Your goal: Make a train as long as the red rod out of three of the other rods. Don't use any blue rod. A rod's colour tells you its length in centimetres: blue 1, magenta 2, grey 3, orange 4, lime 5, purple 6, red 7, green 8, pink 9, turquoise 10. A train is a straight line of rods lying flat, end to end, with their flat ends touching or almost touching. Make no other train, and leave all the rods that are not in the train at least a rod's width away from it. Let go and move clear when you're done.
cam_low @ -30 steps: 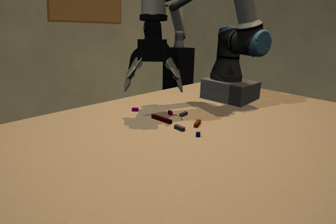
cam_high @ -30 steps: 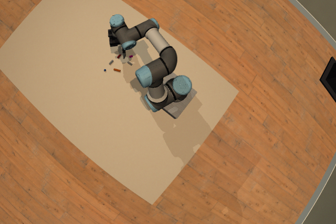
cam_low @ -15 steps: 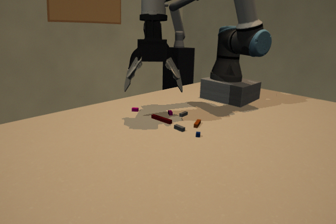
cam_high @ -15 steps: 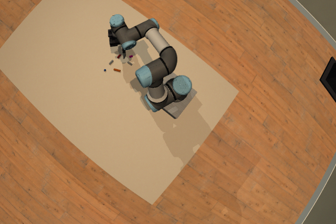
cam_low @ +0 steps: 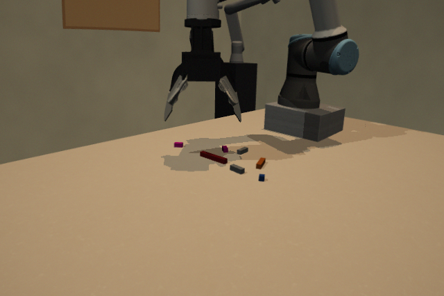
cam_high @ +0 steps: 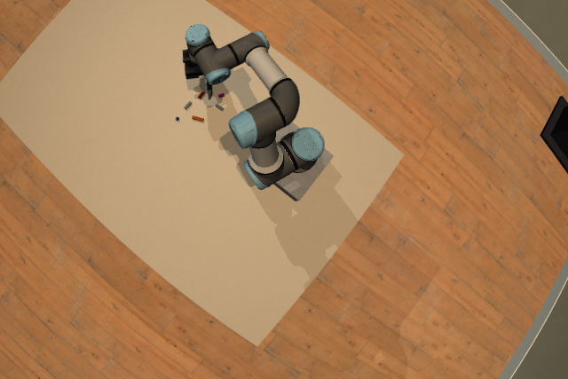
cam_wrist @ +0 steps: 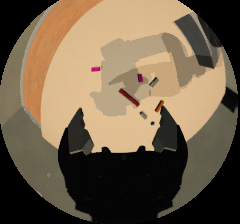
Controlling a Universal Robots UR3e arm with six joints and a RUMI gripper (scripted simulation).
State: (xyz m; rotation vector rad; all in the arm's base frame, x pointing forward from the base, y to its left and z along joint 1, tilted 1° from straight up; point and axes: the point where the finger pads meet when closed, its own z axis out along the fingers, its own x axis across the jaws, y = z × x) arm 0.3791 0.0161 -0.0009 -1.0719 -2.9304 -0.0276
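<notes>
The red rod (cam_low: 214, 157) lies flat on the mat, with all the other rods loose around it. One magenta rod (cam_low: 177, 144) lies apart to its left, and a second magenta rod (cam_low: 225, 148) sits just behind its right end. One grey rod (cam_low: 242, 150) lies beside that magenta rod, and another grey rod (cam_low: 236, 168) lies in front of the red rod. The orange rod (cam_low: 260, 162) and the small blue rod (cam_low: 261, 177) lie to the right. No two rods touch end to end. My gripper (cam_low: 202, 115) hangs open and empty well above the red rod. The wrist view shows the red rod (cam_wrist: 129, 97) ahead of the fingers.
The arm's grey base block (cam_low: 304, 120) stands at the back right of the mat. A black box (cam_low: 234, 88) stands behind the gripper. From above, the wrist (cam_high: 209, 73) hides part of the red rod (cam_high: 201, 95) and one magenta rod.
</notes>
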